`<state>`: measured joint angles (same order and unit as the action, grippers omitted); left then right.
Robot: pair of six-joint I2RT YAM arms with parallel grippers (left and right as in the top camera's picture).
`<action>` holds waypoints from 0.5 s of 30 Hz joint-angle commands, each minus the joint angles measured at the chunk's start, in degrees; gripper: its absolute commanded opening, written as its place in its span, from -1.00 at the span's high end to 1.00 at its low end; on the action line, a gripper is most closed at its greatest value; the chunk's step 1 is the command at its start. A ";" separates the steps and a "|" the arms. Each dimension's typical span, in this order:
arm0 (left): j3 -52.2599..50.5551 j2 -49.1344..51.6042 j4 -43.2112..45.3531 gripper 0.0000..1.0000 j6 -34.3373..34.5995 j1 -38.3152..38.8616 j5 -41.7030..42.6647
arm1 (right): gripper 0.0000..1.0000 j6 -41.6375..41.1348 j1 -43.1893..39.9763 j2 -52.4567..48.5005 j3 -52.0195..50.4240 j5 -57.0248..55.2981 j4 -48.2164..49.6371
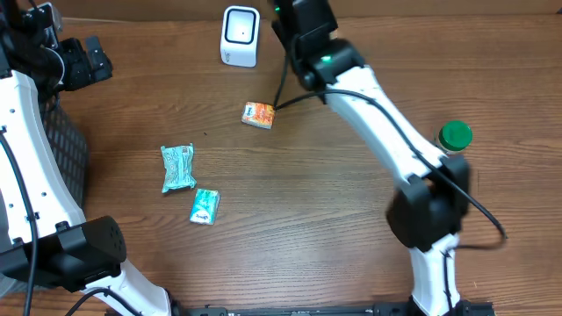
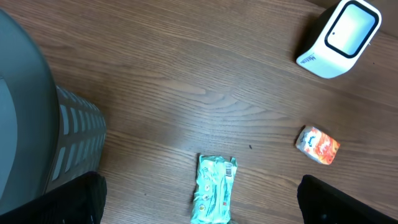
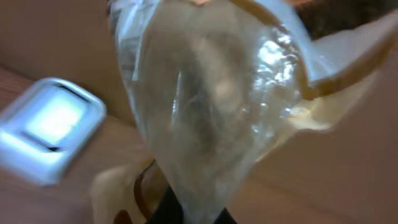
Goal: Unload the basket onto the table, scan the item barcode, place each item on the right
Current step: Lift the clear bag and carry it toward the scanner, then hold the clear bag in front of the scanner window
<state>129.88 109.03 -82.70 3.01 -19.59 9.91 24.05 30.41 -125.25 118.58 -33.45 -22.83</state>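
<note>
**Grip state.** The right gripper (image 3: pixel 189 213) is closed on the lower end of a clear pouch (image 3: pixel 211 106), the task item. The pouch is in the air, not on the table (image 1: pixel 351 228). The left gripper (image 1: pixel 86 60) has its fingers (image 2: pixel 68 199) fully apart and holds nothing.

**Item position.** In the right wrist view the pouch fills the frame centre. Its long axis runs roughly from 6 to 12 o'clock, with the fingers at the 6 o'clock end. The view is blurred and no barcode can be made out on the film.

**Critical relation.** The scanner (image 1: pixel 239 36) stands at the 12 o'clock edge of the table. Overhead, it lies just beside the right arm's tip, at about 8 o'clock from it. In the right wrist view its lit window (image 3: pixel 53 124) sits at about 8 o'clock from the pouch, near but apart. The right arm is much the nearer; the left gripper is parked well apart at 10 o'clock of the table, above the basket (image 1: pixel 66 145).

**Judged step.** Presentation of the item to the window. The next move probably calls for turning the pouch's printed face toward 8 o'clock. Glare on the film may hinder a read.

**Other items.** An orange packet (image 1: pixel 258 115), a green packet (image 1: pixel 178 167) and a teal packet (image 1: pixel 204 206) lie on the table. A green-capped bottle (image 1: pixel 455 136) stands at 3 o'clock
</note>
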 commanded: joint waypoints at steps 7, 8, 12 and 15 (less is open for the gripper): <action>0.35 0.02 0.20 -0.99 0.39 0.13 0.61 | 0.92 39.85 1.60 -10.80 1.03 -8.94 22.97; 0.35 0.02 0.20 -0.99 0.39 0.13 0.61 | 0.92 41.33 1.92 -11.56 1.01 -8.76 24.37; 0.35 0.02 0.20 -0.99 0.39 0.13 0.61 | 0.92 43.39 3.17 -15.02 1.01 -7.61 27.39; 0.35 0.02 0.20 -0.99 0.39 0.13 0.61 | 0.92 43.36 4.15 -16.59 1.01 -7.48 27.61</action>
<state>129.88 109.03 -82.72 3.01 -19.59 9.91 64.49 33.21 -139.68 118.54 -40.73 3.90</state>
